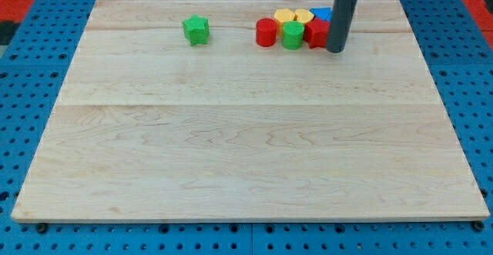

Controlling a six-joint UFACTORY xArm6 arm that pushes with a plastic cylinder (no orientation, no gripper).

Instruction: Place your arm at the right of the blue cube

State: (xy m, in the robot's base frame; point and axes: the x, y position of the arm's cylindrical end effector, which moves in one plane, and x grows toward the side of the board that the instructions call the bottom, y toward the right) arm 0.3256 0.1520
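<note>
Pale wooden surface [246,147] carries the blue cube [322,14], light, rigid, likely easily slid; my tip [336,50] sits at its right, no jaws visible.

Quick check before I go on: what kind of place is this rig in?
Likely a lab tabletop rig: a pale wooden board on a blue perforated base, with small coloured blocks clustered near the view's top, and my tip at their right.

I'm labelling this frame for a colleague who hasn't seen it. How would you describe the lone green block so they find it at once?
Start at the wooden board and look along its top edge. Left of the tight block cluster by my tip, the green star sits alone. Unlike the cluster's green block, it touches nothing.
</note>
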